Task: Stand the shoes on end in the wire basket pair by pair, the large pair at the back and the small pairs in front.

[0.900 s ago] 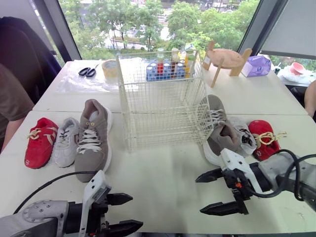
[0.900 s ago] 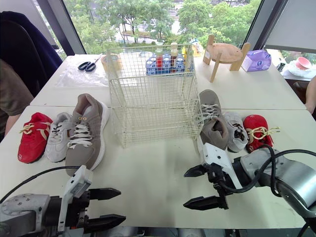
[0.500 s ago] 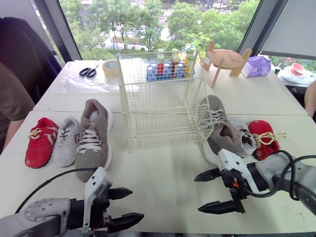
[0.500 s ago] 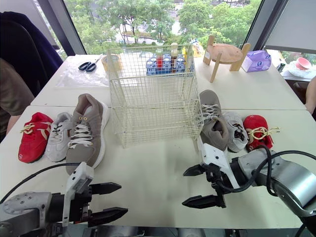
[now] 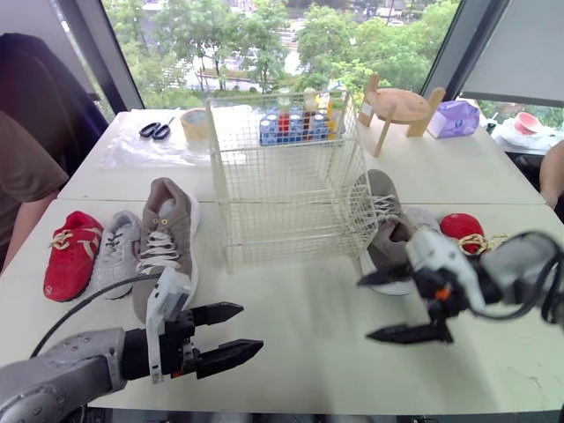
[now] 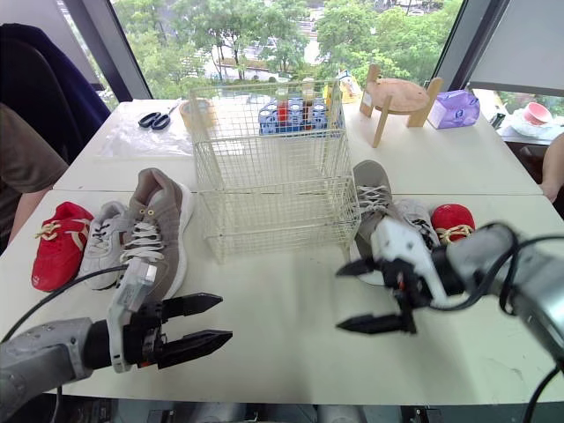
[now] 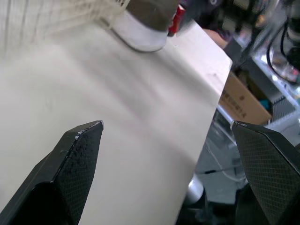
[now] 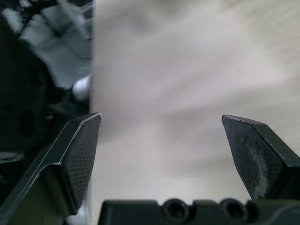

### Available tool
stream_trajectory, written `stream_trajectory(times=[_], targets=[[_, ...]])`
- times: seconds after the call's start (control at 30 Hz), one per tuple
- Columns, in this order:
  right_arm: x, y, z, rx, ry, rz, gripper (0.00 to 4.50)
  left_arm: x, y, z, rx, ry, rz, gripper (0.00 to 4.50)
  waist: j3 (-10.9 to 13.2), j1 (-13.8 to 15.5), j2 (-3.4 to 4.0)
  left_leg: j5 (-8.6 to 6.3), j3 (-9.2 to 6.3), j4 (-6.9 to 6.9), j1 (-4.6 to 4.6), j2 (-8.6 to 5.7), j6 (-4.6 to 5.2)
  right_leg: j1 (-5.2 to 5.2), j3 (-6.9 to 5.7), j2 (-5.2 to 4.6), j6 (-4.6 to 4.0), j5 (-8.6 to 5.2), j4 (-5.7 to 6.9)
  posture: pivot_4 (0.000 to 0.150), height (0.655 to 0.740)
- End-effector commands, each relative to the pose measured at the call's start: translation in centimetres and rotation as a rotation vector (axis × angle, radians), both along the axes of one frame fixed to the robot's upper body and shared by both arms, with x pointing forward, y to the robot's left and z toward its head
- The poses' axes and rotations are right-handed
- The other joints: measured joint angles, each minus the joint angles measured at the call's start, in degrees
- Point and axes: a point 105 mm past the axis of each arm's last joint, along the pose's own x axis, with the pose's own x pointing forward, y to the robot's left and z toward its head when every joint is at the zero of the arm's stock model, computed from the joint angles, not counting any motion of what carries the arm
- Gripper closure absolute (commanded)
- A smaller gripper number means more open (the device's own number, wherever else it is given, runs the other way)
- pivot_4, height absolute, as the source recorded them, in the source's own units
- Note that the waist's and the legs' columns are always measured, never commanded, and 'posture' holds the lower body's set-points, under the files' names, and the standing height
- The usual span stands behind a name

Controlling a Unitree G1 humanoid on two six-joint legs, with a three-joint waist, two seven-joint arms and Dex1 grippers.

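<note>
An empty white wire basket (image 5: 286,181) stands at the table's middle. Left of it lie a red shoe (image 5: 70,253), a small grey-white shoe (image 5: 117,251) and a large taupe shoe (image 5: 165,244). On the basket's right side lie the other large taupe shoe (image 5: 385,227), a small white shoe (image 5: 425,218) and a red shoe (image 5: 464,228), partly hidden by my right arm. My left gripper (image 5: 233,333) is open above the table near its front edge. My right gripper (image 5: 383,307) hangs open just in front of the right taupe shoe, holding nothing.
On the far table stand a blue rack of bottles (image 5: 295,123), a wooden stand (image 5: 403,106), a purple tissue box (image 5: 454,118), scissors (image 5: 155,130) and a tape roll (image 5: 196,123). A person sits at the left edge (image 5: 22,189). Bare tabletop (image 5: 300,304) lies between my grippers.
Both arms have risen and moved forward. My right gripper has travelled up towards the right taupe shoe; my left gripper has moved up and right. Both stay open.
</note>
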Motion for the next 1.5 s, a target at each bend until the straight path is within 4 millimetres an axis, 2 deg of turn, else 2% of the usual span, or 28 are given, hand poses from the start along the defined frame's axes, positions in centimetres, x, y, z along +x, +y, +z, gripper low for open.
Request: stream_trajectory(times=[0.03, 0.13, 0.2, 0.27, 0.43, 0.57, 0.67, 0.87, 1.03, 1.2, 1.37, 1.5], targets=[[1.6, 0.5, 4.1, 0.052, -0.134, 0.042, 0.07, 0.5, -0.5, 3.2, -0.015, -0.122, -0.060, 0.00, 0.01, 0.12, 0.00, 0.00, 0.00, -0.01, -0.02, 0.00, 0.00, -0.05, 0.00, 0.02, 0.00, 0.00, 0.03, 0.150, 0.7400], [3.7, 1.2, 4.7, -0.024, -0.241, 0.069, 0.07, 1.1, -1.0, 6.4, -0.055, -0.218, -0.090, 0.00, 0.02, 0.23, -0.06, 0.05, -0.02, 0.00, -0.02, 0.01, -0.08, -0.13, 0.00, 0.03, 0.00, 0.00, 0.20, 0.150, 0.7400], [5.3, 1.4, 4.2, -0.085, -0.266, 0.065, 0.07, 1.1, -1.4, 7.4, -0.026, -0.259, -0.120, 0.00, 0.02, 0.15, -0.06, 0.05, -0.01, 0.00, -0.02, 0.00, -0.08, -0.14, 0.00, 0.02, 0.01, -0.01, 0.25, 0.150, 0.7400], [7.0, 1.7, 2.7, -0.174, -0.252, 0.051, 0.07, 0.9, -1.7, 8.0, 0.002, -0.293, -0.134, 0.00, 0.03, -0.18, -0.07, 0.05, 0.10, 0.00, -0.04, -0.03, -0.08, -0.18, 0.05, -0.01, 0.03, 0.00, 0.27, 0.150, 0.7400], [9.2, 3.0, -0.3, -0.270, -0.257, 0.106, 0.07, 1.0, -1.7, 8.1, -0.004, -0.304, -0.078, 0.00, 0.04, -0.97, -0.06, 0.06, 0.19, -0.03, -0.07, -0.04, -0.09, -0.30, 0.11, 0.00, 0.22, 0.09, 0.32, 0.150, 0.7400], [10.2, 3.5, -1.6, -0.318, -0.273, 0.122, 0.07, 0.9, -2.0, 7.6, -0.010, -0.293, -0.053, 0.00, 0.04, -1.11, -0.06, 0.09, 0.18, -0.04, -0.07, -0.04, -0.15, -0.33, 0.11, 0.01, 0.25, 0.10, 0.38, 0.150, 0.7400], [10.7, 3.1, -2.4, -0.394, -0.298, 0.130, 1.32, 1.0, -2.1, 7.5, -0.022, -0.293, -0.028, 0.00, 0.04, -1.13, -0.07, 0.12, 0.16, -0.03, -0.04, -0.04, -0.21, -0.30, 0.11, 0.03, 0.25, 0.10, 0.40, 0.150, 0.7400], [10.9, 3.3, -2.5, -0.417, -0.332, 0.149, 4.46, 1.4, -2.6, 7.0, -0.028, -0.291, -0.019, 0.00, 0.04, -1.17, -0.06, 0.16, 0.14, -0.03, 0.01, -0.03, -0.28, -0.30, 0.11, 0.10, 0.23, 0.10, 0.47, 0.150, 0.7400], [11.4, 4.2, -1.2, -0.384, -0.409, 0.120, 4.46, 1.8, -2.6, 6.7, -0.017, -0.292, -0.017, 0.00, 0.04, -1.36, -0.07, 0.17, 0.12, -0.04, 0.01, -0.01, -0.29, -0.30, 0.11, 0.14, 0.24, 0.11, 0.47, 0.150, 0.7400], [9.8, 6.2, -0.1, -0.347, -0.407, 0.112, 4.46, 2.0, -2.8, 6.5, -0.016, -0.292, -0.023, 0.00, 0.06, -1.30, -0.04, 0.19, 0.10, -0.05, -0.04, 0.03, -0.33, -0.42, 0.12, 0.27, 0.25, 0.12, 0.54, 0.150, 0.7400], [8.7, 7.1, -1.3, -0.368, -0.368, 0.069, 4.46, 2.1, -3.2, 5.9, -0.001, -0.290, -0.031, 0.00, 0.06, -1.14, -0.06, 0.21, 0.09, -0.06, -0.07, 0.04, -0.37, -0.44, 0.13, 0.19, 0.26, 0.12, 0.56, 0.150, 0.7400], [8.9, 7.3, -1.5, -0.356, -0.347, -0.018, 4.46, 2.1, -3.2, 5.5, 0.010, -0.287, -0.027, 0.00, 0.06, -1.12, -0.06, 0.21, 0.09, -0.06, -0.07, -0.01, -0.37, -0.43, 0.13, 0.13, 0.25, 0.11, 0.55, 0.150, 0.7400]])
